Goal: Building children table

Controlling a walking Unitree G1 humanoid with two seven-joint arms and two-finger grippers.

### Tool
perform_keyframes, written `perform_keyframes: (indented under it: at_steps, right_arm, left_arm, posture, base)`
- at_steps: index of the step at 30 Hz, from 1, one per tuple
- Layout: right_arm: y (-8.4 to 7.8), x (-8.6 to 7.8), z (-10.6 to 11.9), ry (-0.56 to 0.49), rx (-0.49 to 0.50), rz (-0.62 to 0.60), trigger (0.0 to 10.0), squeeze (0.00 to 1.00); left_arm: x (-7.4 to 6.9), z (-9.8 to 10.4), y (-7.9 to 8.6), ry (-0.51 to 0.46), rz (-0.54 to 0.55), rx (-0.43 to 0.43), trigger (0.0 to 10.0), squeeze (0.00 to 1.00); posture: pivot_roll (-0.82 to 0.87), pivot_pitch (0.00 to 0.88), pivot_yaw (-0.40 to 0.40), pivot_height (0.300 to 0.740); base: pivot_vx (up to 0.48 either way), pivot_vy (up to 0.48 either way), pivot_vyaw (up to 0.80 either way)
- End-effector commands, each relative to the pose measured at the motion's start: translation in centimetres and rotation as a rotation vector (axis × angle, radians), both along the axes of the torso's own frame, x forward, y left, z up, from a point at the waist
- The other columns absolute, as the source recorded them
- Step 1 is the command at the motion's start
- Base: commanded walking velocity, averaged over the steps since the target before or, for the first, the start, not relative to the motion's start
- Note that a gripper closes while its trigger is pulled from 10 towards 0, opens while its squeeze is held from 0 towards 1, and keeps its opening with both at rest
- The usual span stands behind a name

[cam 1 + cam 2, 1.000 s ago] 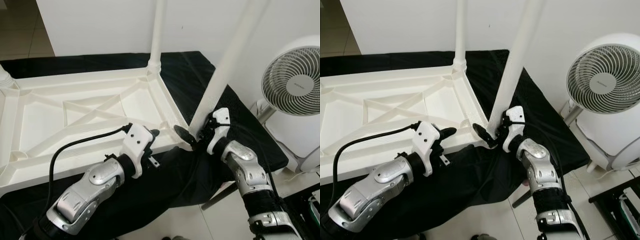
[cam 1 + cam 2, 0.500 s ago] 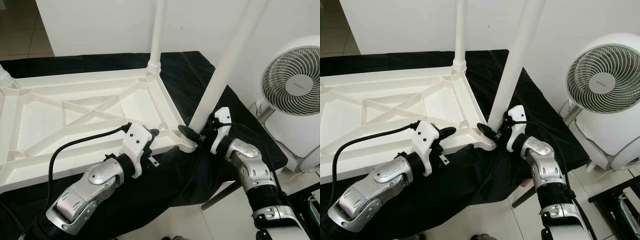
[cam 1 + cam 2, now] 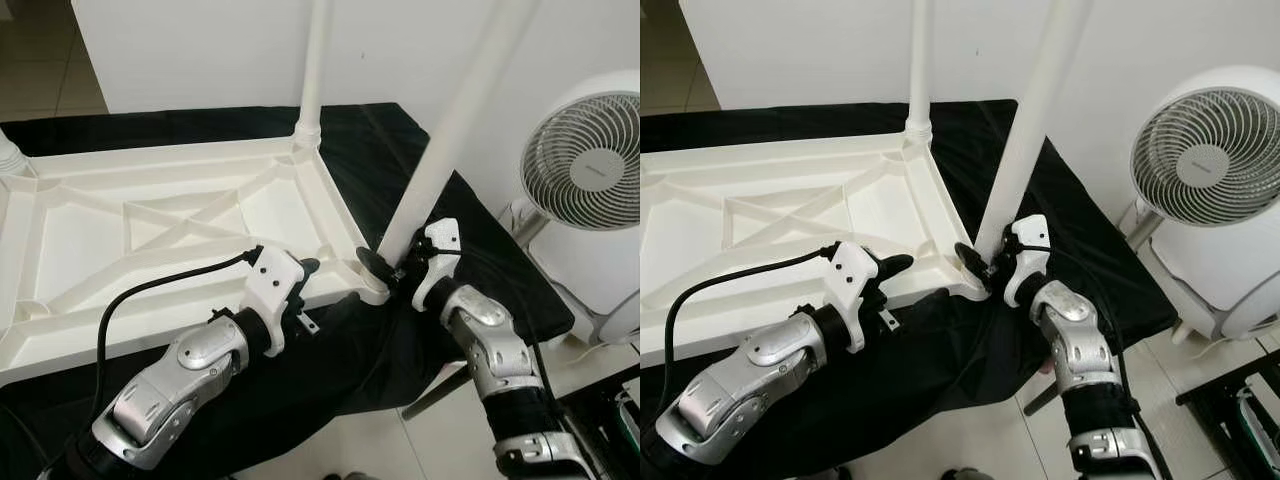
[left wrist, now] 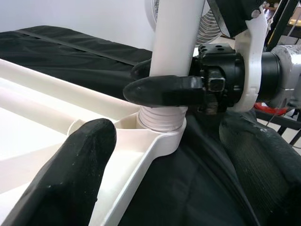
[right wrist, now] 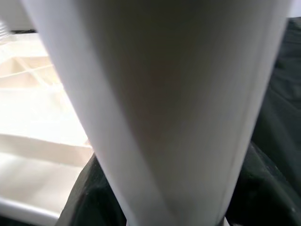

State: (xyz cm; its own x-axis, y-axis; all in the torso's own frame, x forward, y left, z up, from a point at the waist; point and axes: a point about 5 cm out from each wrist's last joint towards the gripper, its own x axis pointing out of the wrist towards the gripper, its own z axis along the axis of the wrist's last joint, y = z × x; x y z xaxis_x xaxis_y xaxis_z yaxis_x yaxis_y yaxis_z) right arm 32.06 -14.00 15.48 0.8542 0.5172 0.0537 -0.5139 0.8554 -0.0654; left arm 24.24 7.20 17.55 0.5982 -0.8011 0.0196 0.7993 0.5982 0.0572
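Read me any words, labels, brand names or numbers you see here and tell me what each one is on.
Fan: a small dark brand mark on the round hub at the middle of the grille, too small and blurred to read.
Upturned white table top, its legs and the black cloth: no text or labels can be seen.
Left gripper and right gripper: no readable markings.

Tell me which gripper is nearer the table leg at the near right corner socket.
Right. The right gripper is clamped around the table leg just above its socket. The left gripper rests on the tabletop's near edge, apart from the leg.
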Motion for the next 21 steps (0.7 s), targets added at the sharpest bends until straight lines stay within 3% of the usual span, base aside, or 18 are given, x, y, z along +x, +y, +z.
perform_keyframes:
  at_steps: [1, 3, 5, 8, 11, 12, 14, 15, 19, 20, 21]
  right_arm:
    - [-0.5, -0.2, -1.2, 0.068, -0.002, -0.083, 10.0, 0.00]
    - [-0.5, -0.1, -1.3, 0.084, 0.017, -0.137, 10.0, 0.00]
    - [-0.5, -0.1, -1.6, 0.136, 0.081, -0.256, 10.0, 0.00]
    - [0.3, -0.4, -1.8, 0.133, 0.110, -0.429, 10.0, 0.00]
    - [0.6, -0.5, -1.9, 0.130, 0.107, -0.482, 10.0, 0.00]
    - [2.0, -0.8, -2.4, 0.161, 0.141, -0.543, 10.0, 0.00]
    - [2.4, -0.9, -2.5, 0.174, 0.153, -0.562, 10.0, 0.00]
    - [3.2, -0.9, -2.4, 0.185, 0.162, -0.521, 10.0, 0.00]
    - [3.9, -1.1, -1.8, 0.170, 0.190, -0.454, 10.0, 0.00]
    - [3.9, -1.1, -1.6, 0.165, 0.193, -0.445, 10.0, 1.00]
    - [3.8, -1.2, -1.4, 0.162, 0.193, -0.449, 10.0, 1.00]
  left_arm:
    - [-1.2, -0.2, -0.7, 0.018, -0.201, 0.012, 10.0, 0.00]
    - [-1.2, -0.3, -0.7, 0.019, -0.201, 0.012, 10.0, 0.00]
    - [-1.2, -0.3, -0.6, 0.020, -0.200, 0.011, 10.0, 0.00]
    - [-1.2, -0.3, -0.7, 0.020, -0.198, 0.008, 10.0, 0.00]
    - [-1.1, -0.3, -0.7, 0.020, -0.197, 0.007, 10.0, 0.00]
    - [-1.0, -0.3, -0.8, 0.018, -0.196, 0.004, 10.0, 0.00]
    - [-1.0, -0.2, -0.9, 0.017, -0.195, 0.003, 10.0, 0.00]
    - [-0.9, -0.2, -0.9, 0.015, -0.194, 0.002, 10.0, 0.00]
    - [-0.8, -0.1, -0.9, 0.012, -0.192, 0.000, 10.0, 0.00]
    - [-0.8, -0.1, -0.9, 0.011, -0.192, 0.000, 10.0, 0.00]
    - [-0.8, -0.1, -0.9, 0.011, -0.192, -0.001, 10.0, 0.00]
  posture:
    - [0.05, 0.131, -0.071, 0.740]
    - [0.05, 0.130, -0.072, 0.740]
    - [0.05, 0.129, -0.075, 0.740]
    - [0.05, 0.127, -0.076, 0.740]
    - [0.05, 0.127, -0.076, 0.740]
    - [0.05, 0.115, -0.083, 0.740]
    - [0.05, 0.115, -0.083, 0.740]
    - [0.05, 0.111, -0.083, 0.740]
    - [0.05, 0.107, -0.083, 0.740]
    - [0.05, 0.104, -0.083, 0.740]
    - [0.05, 0.104, -0.083, 0.740]
  base:
    - [0.000, 0.000, 0.00]
    - [0.000, 0.000, 0.00]
    - [0.000, 0.000, 0.00]
    - [0.000, 0.000, 0.00]
    - [0.000, 0.000, 0.00]
    - [0.000, 0.000, 0.00]
    - [0.000, 0.000, 0.00]
    - [0.000, 0.000, 0.00]
    - [0.000, 0.000, 0.00]
    - [0.000, 0.000, 0.00]
    - [0.000, 0.000, 0.00]
